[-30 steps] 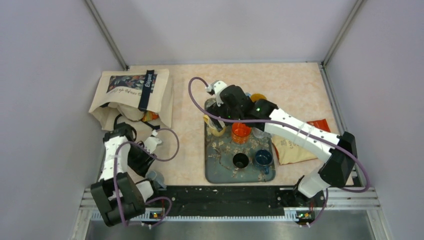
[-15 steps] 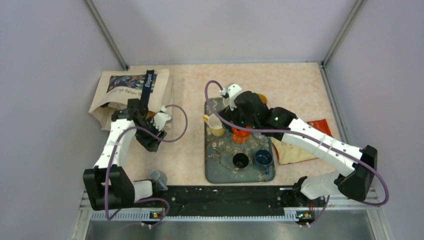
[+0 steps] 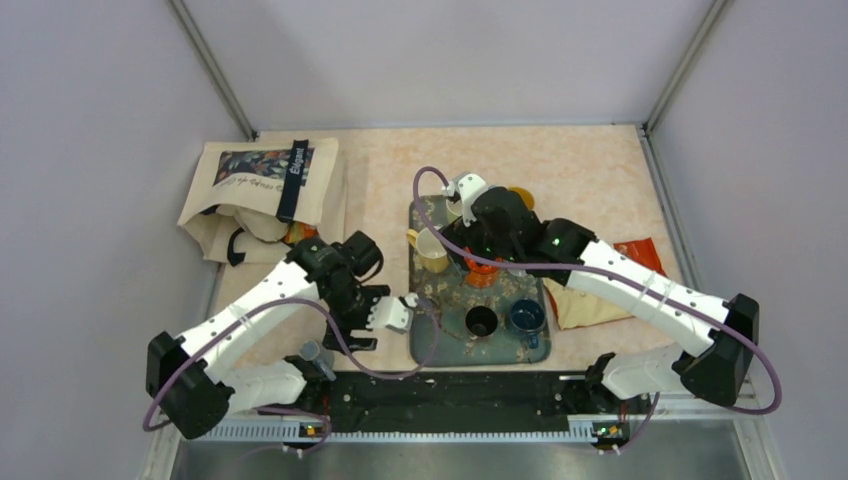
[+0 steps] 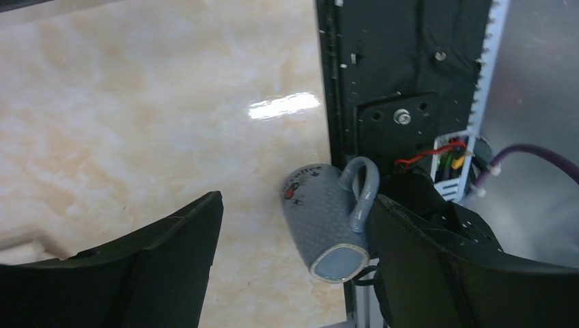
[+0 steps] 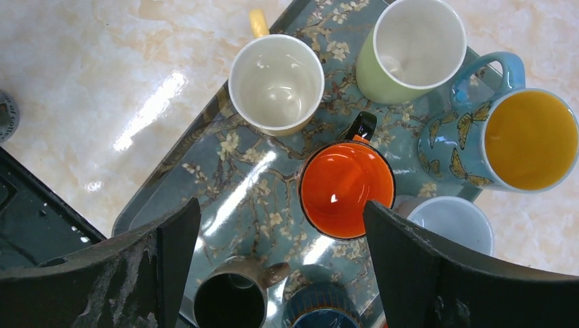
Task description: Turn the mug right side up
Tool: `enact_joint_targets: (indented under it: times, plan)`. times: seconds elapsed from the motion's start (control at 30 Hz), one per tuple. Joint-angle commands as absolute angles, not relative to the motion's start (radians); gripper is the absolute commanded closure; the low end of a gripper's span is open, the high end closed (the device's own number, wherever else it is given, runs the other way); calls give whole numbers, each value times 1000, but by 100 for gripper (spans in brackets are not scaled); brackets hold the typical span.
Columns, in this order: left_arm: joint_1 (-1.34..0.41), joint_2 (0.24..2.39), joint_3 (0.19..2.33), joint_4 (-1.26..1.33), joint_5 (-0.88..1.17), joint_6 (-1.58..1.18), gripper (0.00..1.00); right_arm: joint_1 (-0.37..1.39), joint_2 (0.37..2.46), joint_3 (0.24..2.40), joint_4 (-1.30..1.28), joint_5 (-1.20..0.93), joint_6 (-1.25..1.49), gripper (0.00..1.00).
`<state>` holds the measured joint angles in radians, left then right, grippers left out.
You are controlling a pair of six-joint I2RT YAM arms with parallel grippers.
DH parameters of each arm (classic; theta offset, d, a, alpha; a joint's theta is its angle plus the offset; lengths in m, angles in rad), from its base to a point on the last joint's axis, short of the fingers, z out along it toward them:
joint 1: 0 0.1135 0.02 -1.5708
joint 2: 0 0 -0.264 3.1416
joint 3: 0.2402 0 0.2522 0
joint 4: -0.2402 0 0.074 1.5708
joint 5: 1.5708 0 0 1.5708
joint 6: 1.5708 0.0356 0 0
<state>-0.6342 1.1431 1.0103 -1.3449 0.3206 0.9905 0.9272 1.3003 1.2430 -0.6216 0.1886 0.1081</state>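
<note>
A grey-blue mug point(image 4: 326, 220) with a ladybird print stands upside down on the table at the black front rail, foot up and handle toward the rail. It also shows in the top view point(image 3: 312, 352), beside the left arm's base. My left gripper point(image 4: 297, 205) is open and empty, hovering above the mug with a finger to either side of it in view; in the top view it point(image 3: 352, 336) hangs just right of the mug. My right gripper point(image 5: 281, 212) is open and empty above the tray point(image 3: 430, 335).
The floral tray point(image 5: 205, 157) holds several upright mugs: cream point(image 5: 276, 83), green point(image 5: 418, 48), orange point(image 5: 347, 190), butterfly-blue point(image 5: 526, 140), dark brown point(image 5: 229, 301). A tote bag point(image 3: 265, 190) lies back left. A snack packet point(image 3: 600, 290) lies right of the tray.
My left arm has swung from the tote bag forward and right to above the grey-blue mug at the front rail. The right arm has hardly moved.
</note>
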Motion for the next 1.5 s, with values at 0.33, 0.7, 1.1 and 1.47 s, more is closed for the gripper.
enact_joint_targets:
  times: [0.33,0.7,1.1,1.47]
  plan:
    - [-923,1174,823,-1425,253,1082,14,926,1317,1214,-607,181,121,11]
    - [-1004,1140,678,-1222,-19,1060,16,925,1345,1222,-616,168,122,11]
    - [-944,1200,683,-1019,-242,910,26,924,1361,1244,-629,153,123,11]
    - [-788,1377,797,-1158,-79,749,32,920,1329,1215,-641,164,123,11]
